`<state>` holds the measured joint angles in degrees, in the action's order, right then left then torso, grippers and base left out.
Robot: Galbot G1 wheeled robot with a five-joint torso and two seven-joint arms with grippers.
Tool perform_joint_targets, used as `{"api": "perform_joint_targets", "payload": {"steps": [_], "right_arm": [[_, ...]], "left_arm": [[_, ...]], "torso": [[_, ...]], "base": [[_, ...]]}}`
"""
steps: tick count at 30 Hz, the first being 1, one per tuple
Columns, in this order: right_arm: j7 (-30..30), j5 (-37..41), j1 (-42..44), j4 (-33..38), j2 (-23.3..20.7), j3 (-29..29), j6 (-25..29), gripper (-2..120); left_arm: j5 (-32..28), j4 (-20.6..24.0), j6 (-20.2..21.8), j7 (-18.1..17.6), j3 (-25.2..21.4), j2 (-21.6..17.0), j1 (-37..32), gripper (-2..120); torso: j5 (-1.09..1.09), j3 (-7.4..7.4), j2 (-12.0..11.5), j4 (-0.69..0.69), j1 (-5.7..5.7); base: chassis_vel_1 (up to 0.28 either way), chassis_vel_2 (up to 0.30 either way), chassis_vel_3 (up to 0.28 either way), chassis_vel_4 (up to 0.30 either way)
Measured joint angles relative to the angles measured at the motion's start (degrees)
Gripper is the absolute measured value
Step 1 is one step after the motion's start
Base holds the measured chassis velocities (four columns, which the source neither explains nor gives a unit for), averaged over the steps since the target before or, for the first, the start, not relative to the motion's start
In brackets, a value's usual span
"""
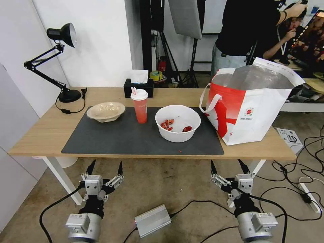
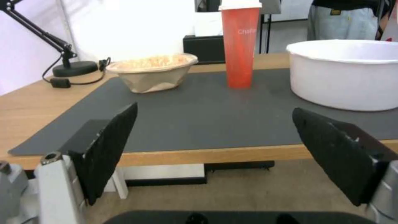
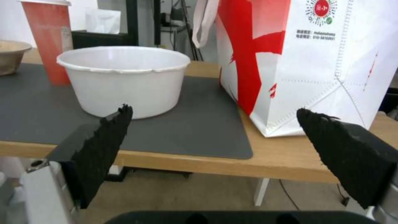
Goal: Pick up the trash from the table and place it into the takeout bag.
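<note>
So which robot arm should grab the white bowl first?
Probably the right. The open right gripper is in front of the table edge nearest the round white plastic bowl and the white-and-red takeout bag; the left gripper is farther.

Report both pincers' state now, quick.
Left pincer: open, holding nothing, in front of the table edge.
Right pincer: open, holding nothing, in front of the table edge.

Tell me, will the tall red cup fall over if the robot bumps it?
Probably, yes. The red cup is tall and narrow and tapers toward its base, so a push up high could tip it. Its white lid looks closed, so spilling seems less likely.
</note>
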<state>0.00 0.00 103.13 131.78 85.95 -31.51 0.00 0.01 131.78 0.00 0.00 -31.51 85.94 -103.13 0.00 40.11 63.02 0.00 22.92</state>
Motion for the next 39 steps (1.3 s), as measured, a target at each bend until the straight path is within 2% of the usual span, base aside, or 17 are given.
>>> {"api": "perform_joint_targets", "payload": {"steps": [19,21,22,24,26,27,30,31,33,36,38,39], "right_arm": [[0.06,0.2,-0.19,0.05,-0.68,0.04,-0.13,100],[0.86,1.66,-1.18,1.04,-3.49,0.22,-1.06,100],[0.86,1.66,-1.18,1.04,-3.49,0.22,-1.06,100],[2.4,4.45,-3.03,2.96,-8.63,0.66,-2.83,100],[2.76,5.05,-3.42,3.38,-9.73,0.75,-3.19,100],[3.55,6.44,-4.33,4.31,-12.29,0.96,-4.13,100],[5.49,9.87,-6.58,6.68,-18.58,1.48,-6.3,100],[5.49,9.87,-6.58,6.68,-18.58,1.48,-6.3,100],[6.72,12.05,-8.07,8.17,-22.68,1.82,-7.7,100],[7.5,13.44,-8.96,9.12,-25.21,2.03,-8.59,100],[8.82,15.81,-10.54,10.83,-29.83,2.43,-10.06,100],[8.87,16.06,-10.6,11.11,-30.43,2.63,-10.14,100]], "left_arm": [[-0.16,0.4,-0.25,-0.55,-0.24,-0.24,0.03,100],[-1.67,2.95,-2.56,-3.78,-1.91,-1.76,0.24,100],[-1.67,2.95,-2.56,-3.78,-1.91,-1.76,0.24,100],[-4.88,8.28,-7.8,-10.58,-5.32,-4.88,0.74,100],[-5.41,9.19,-8.69,-11.75,-5.89,-5.4,0.83,100],[-6.4,10.89,-10.52,-13.8,-6.95,-6.36,1.0,100],[-8.02,11.02,-13.19,-14.11,-7.27,-7.04,0.88,100],[-8.02,11.02,-13.19,-14.11,-7.27,-7.04,0.88,100],[-8.59,10.92,-13.74,-13.89,-7.17,-7.06,0.87,100],[-8.8,10.79,-13.83,-13.7,-7.08,-7.05,0.86,100],[-8.84,10.49,-13.84,-13.46,-6.89,-6.99,0.81,100],[-8.84,10.4,-13.84,-13.41,-6.82,-6.96,0.79,100]], "torso": [[0.01,0.0,0.0,0.0,0.0],[0.0,0.0,0.0,-0.01,0.0],[0.0,0.0,0.0,-0.01,0.0],[0.0,0.0,0.0,0.0,0.0],[0.01,0.0,0.0,0.0,0.0],[0.04,0.0,0.0,0.0,0.0],[0.01,0.0,0.0,0.0,0.0],[0.01,0.0,0.0,0.0,0.0],[0.01,0.0,0.0,0.0,0.0],[0.0,0.0,0.0,0.0,0.0],[0.0,0.0,0.0,0.01,0.0],[-0.02,0.0,0.0,0.03,0.0]], "base": [[0.0,0.0,0.0,0.0],[0.0,0.0,0.0,0.0],[0.0,0.0,0.0,0.0],[0.0,0.0,0.0,0.0],[0.0,0.0,0.0,0.0],[0.0,0.0,0.0,0.0],[0.0,0.0,0.0,0.0],[0.0,0.0,0.0,0.0],[0.0,0.0,0.0,0.0],[0.0,0.0,0.0,0.0],[0.0,0.0,0.0,0.0],[0.0,0.0,0.0,0.0]]}}
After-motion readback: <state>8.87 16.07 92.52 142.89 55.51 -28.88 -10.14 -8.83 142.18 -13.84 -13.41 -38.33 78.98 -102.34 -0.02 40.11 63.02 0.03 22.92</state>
